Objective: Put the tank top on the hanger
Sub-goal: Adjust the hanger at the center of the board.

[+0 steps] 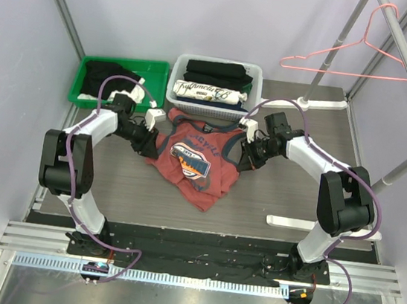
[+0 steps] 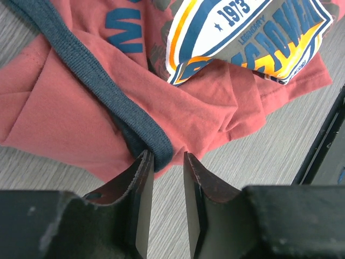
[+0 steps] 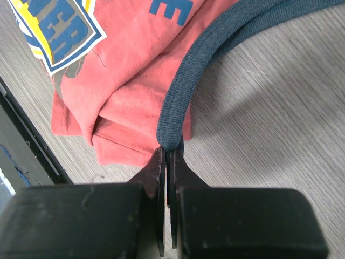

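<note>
The rust-red tank top (image 1: 191,158) lies crumpled in the middle of the table, chest graphic (image 1: 190,159) facing up. My left gripper (image 1: 147,139) is at its left edge. In the left wrist view its jaws (image 2: 166,159) stand open, and a fold of the navy trim (image 2: 91,65) ends at their tips against the left finger. My right gripper (image 1: 247,154) is at the shirt's right edge, shut (image 3: 167,156) on the navy trim (image 3: 178,102). The pink wire hanger (image 1: 350,64) hangs on the rack at the back right, away from both grippers.
A green bin (image 1: 85,85) with black clothes stands at the back left. Beside it is a white basket (image 1: 180,74) holding folded black and white clothes. The metal rack's poles (image 1: 328,63) and white feet (image 1: 306,225) occupy the right side.
</note>
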Motion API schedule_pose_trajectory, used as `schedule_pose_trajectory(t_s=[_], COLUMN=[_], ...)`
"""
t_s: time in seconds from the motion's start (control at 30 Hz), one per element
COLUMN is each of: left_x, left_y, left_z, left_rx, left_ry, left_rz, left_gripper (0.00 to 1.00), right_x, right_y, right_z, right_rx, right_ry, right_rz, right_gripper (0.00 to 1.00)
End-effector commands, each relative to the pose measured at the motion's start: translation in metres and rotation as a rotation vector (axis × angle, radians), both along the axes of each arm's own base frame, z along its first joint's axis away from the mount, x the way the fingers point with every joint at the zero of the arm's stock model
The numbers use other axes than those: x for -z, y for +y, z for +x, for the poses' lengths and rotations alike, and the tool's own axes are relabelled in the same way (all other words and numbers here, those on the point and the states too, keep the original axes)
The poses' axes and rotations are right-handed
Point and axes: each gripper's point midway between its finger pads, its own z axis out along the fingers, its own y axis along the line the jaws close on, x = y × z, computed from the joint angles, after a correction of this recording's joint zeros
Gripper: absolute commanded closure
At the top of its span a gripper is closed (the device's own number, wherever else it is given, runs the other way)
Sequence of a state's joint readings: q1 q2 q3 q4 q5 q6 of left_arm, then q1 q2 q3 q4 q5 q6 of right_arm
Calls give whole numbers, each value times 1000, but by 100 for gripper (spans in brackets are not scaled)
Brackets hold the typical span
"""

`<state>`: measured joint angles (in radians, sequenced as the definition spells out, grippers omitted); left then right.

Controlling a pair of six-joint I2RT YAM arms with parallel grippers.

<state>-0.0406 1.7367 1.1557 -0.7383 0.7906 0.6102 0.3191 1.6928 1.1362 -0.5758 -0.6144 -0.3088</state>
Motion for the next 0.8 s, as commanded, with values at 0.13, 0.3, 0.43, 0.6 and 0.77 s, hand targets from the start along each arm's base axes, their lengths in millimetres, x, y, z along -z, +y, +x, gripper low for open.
schedule_pose_trajectory(t_s=[0.13,0.3,0.43,0.6,0.77], left_x=[0,4,4,7,11], left_y=[-4,-1,-2,-2,-2], left_z=[2,6,7,9,10], left_rx=[13,0,-3,-4,-5], left_ry=[-1,-9,-6,7,19], left_rz=[-33,-15,-18,-17,-14], left_gripper=[60,57,74,79,95], right_x=[-20,-22,-23,-25,-30], right_y=[1,2,2,2,2], right_z=[7,7,7,8,10], right_rx=[-7,-10,-10,-9,-10], right_ry=[-80,-88,-89,-97,-112], right_rz=[15,18,19,20,21], right_gripper=[99,99,99,99,99])
